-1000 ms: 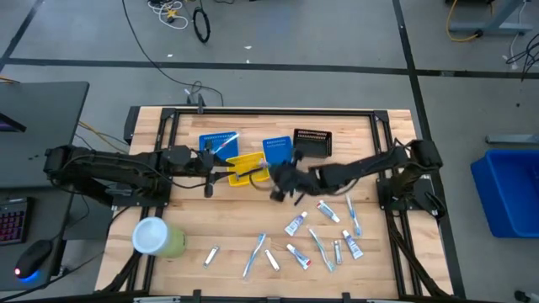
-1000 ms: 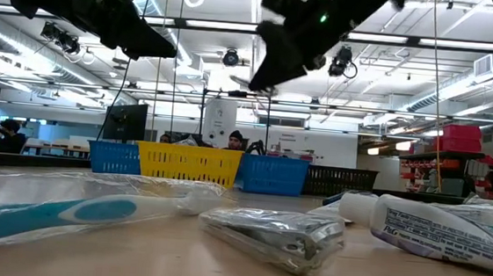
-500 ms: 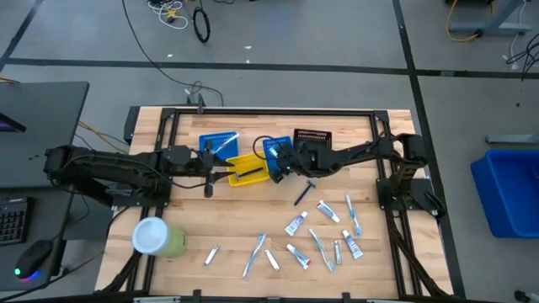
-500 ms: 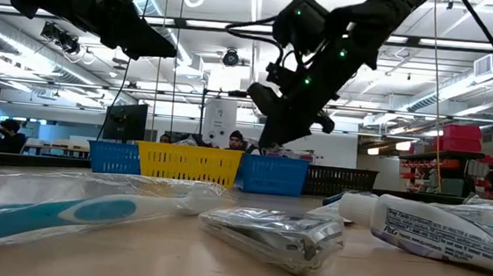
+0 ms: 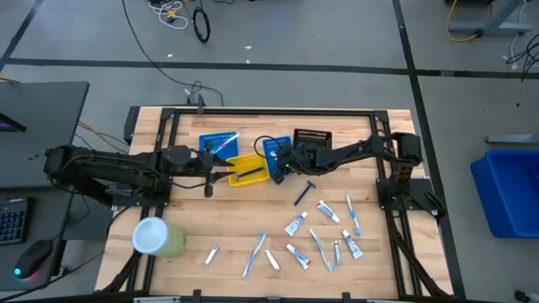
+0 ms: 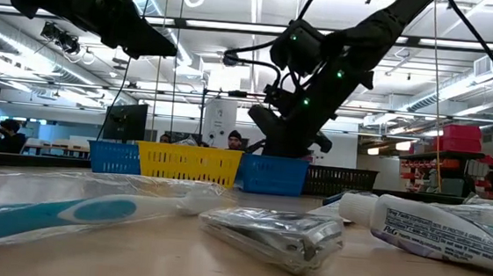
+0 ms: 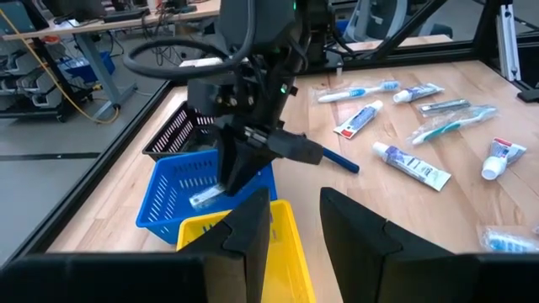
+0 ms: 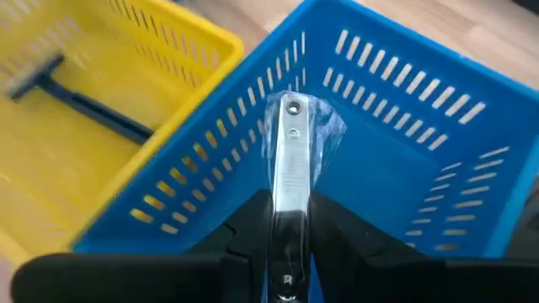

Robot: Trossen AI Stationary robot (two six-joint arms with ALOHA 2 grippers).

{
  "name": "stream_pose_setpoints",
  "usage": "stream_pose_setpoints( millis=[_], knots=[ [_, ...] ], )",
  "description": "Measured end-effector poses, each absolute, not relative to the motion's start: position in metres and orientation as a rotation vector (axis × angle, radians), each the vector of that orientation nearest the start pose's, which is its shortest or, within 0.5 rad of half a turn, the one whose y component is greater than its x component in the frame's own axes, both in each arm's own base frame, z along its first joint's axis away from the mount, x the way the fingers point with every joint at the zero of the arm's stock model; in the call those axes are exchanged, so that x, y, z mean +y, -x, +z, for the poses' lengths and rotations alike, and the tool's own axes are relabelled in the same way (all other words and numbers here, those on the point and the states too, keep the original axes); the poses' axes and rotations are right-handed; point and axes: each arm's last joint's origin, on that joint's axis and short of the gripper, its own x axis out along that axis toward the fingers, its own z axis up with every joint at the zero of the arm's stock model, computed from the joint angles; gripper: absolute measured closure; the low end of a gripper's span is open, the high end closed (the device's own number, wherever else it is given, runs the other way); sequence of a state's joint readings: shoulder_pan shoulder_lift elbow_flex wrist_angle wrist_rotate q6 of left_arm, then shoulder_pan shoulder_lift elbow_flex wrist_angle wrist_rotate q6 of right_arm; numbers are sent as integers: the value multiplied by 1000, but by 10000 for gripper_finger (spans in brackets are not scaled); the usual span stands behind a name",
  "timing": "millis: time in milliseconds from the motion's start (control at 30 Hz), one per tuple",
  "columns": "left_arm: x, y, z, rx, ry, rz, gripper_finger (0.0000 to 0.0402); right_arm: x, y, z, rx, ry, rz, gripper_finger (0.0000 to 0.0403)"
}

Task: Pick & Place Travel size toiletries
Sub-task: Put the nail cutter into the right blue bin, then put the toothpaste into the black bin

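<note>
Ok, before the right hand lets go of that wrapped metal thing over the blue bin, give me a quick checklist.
1. Grip: right hand is shut on the wrapped metal item: ok.
2. Position: the item hangs over the blue bin, inside its walls: ok.
3. Right bin for this item: cannot tell.
4. Yellow bin beside it holds a dark razor, out of the drop path: ok.
5. Left hand is over the yellow bin, open, close to the right arm: not ok for a wide retreat.
6. Height above the bin floor: cannot tell.

- wooden counter [image 5: 189,227] holds everything
- green cylinder [image 5: 157,237] sits near its corner
- bins [image 5: 246,167] up beyond the cylinder
- toiletries [image 5: 318,236] scattered well across from the cylinder
</note>
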State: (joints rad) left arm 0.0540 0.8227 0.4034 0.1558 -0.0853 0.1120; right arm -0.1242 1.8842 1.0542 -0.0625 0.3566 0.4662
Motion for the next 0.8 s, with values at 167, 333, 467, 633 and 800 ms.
stream_pose_setpoints(
  millis=[167, 333, 467, 633, 800],
  knots=[
    [12, -181, 227, 272, -112, 123, 285, -58, -366, 140, 775, -314, -648, 277],
    [12, -181, 227, 271, -111, 124, 285, -61, -366, 140, 774, -300, -646, 237],
    [12, -181, 227, 271, -109, 124, 285, -60, -366, 150, 760, -253, -615, 211],
    [12, -181, 227, 272, -113, 123, 285, -51, -363, 173, 706, -216, -567, 201],
    [12, -181, 227, 272, -113, 124, 285, -36, -359, 199, 652, -235, -444, 211]
  ],
)
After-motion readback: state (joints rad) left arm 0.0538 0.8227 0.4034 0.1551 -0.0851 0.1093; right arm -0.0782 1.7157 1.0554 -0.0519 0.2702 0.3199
